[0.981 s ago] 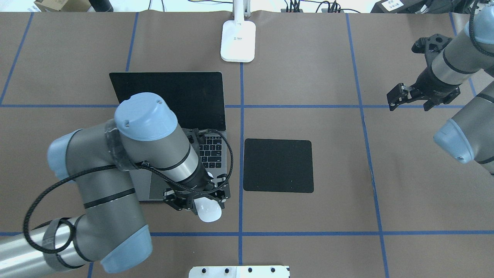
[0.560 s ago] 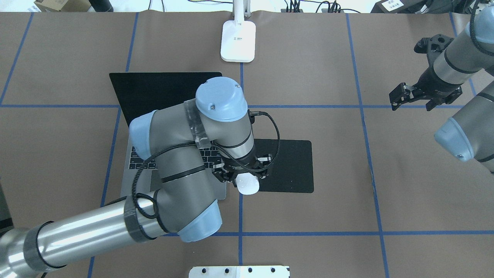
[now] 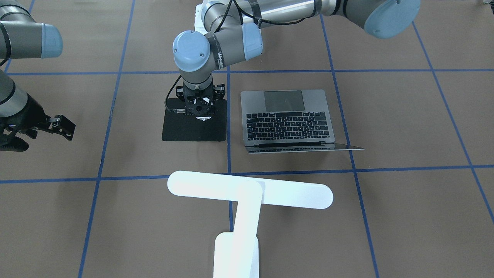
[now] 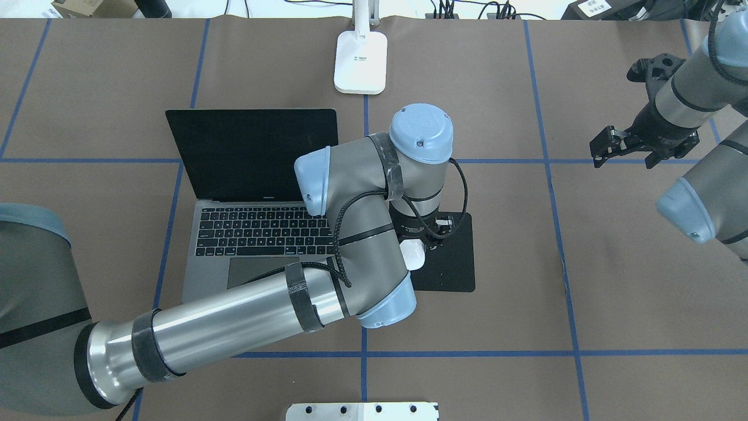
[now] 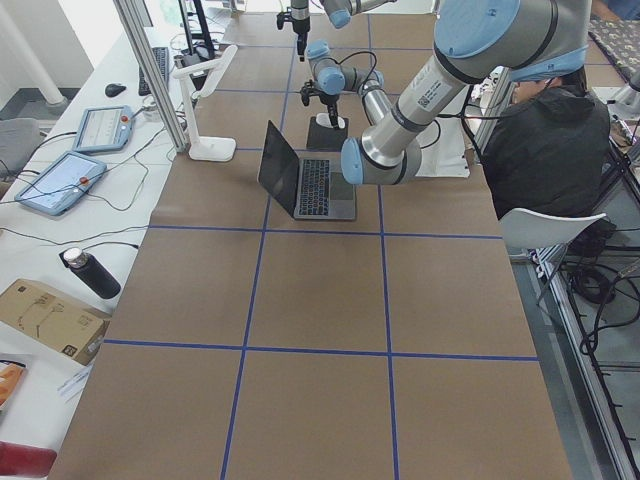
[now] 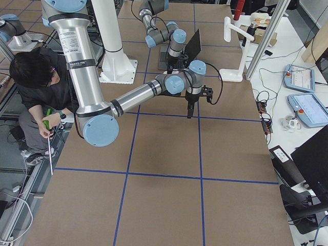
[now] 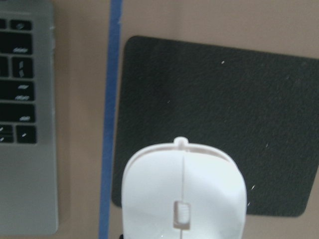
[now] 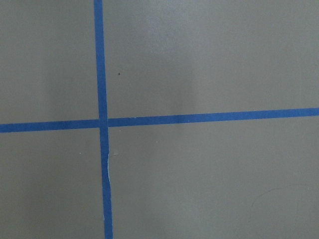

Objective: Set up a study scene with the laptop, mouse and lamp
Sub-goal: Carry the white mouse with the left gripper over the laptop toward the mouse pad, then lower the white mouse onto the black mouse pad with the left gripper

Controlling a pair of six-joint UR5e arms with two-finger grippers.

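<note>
My left gripper (image 4: 418, 244) is shut on the white mouse (image 4: 414, 256) and holds it over the near left part of the black square pad (image 4: 453, 260). The left wrist view shows the mouse (image 7: 184, 194) above the pad (image 7: 224, 99); I cannot tell whether it touches. The open grey laptop (image 4: 257, 234) stands just left of the pad and also shows in the front view (image 3: 289, 123). The white lamp (image 3: 251, 193) stands behind the laptop, its base (image 4: 360, 61) at the far table edge. My right gripper (image 4: 622, 153) is open and empty at the far right.
A white bolted plate (image 4: 362, 411) sits at the table's near edge. A seated person (image 6: 38, 77) is beside the table on the robot's side. Blue tape lines cross the brown table cover (image 8: 199, 174).
My left arm has carried the mouse from the laptop's front right corner rightward and away, onto the area over the black pad. The laptop keyboard is uncovered. The right gripper has barely moved.
</note>
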